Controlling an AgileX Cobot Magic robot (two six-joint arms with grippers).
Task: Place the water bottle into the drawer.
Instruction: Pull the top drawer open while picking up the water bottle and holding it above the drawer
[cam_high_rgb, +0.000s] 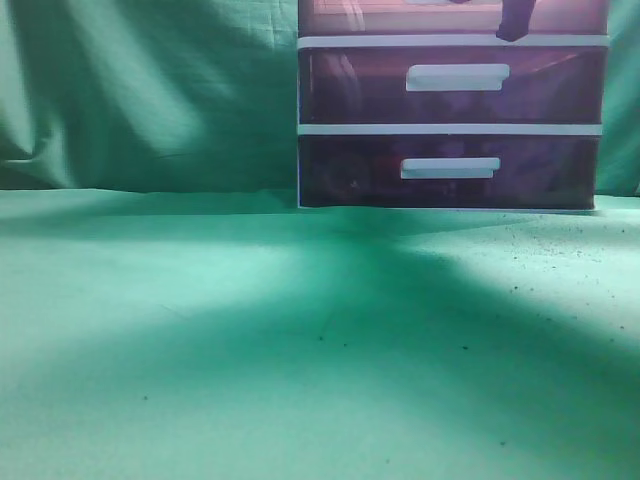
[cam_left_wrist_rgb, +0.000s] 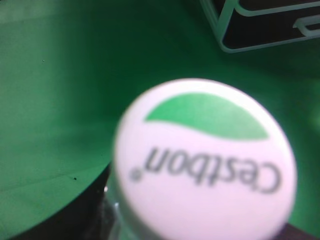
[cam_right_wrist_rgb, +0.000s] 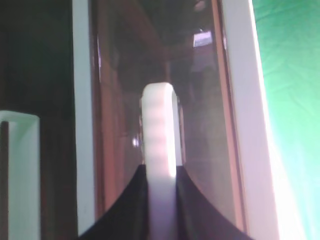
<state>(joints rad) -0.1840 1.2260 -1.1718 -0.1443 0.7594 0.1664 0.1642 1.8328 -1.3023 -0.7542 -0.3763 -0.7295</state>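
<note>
On my left wrist camera the water bottle (cam_left_wrist_rgb: 202, 160) filled the frame, its round white cap printed with a green leaf and "C'estbon", clear plastic shoulders just below. I could not see the left gripper's fingers, so I couldn't tell its grip. The drawer (cam_right_wrist_rgb: 165, 100), translucent reddish-brown plastic, sat topmost in the white-framed cabinet (cam_high_rgb: 450, 128). The right gripper (cam_right_wrist_rgb: 160, 200) was clamped on its ribbed white handle (cam_right_wrist_rgb: 159, 145), dark fingers (cam_right_wrist_rgb: 120, 210) pressed on either side. Two darker drawers with bar handles lay below, on wrinkled green cloth (cam_high_rgb: 200, 330).
</note>
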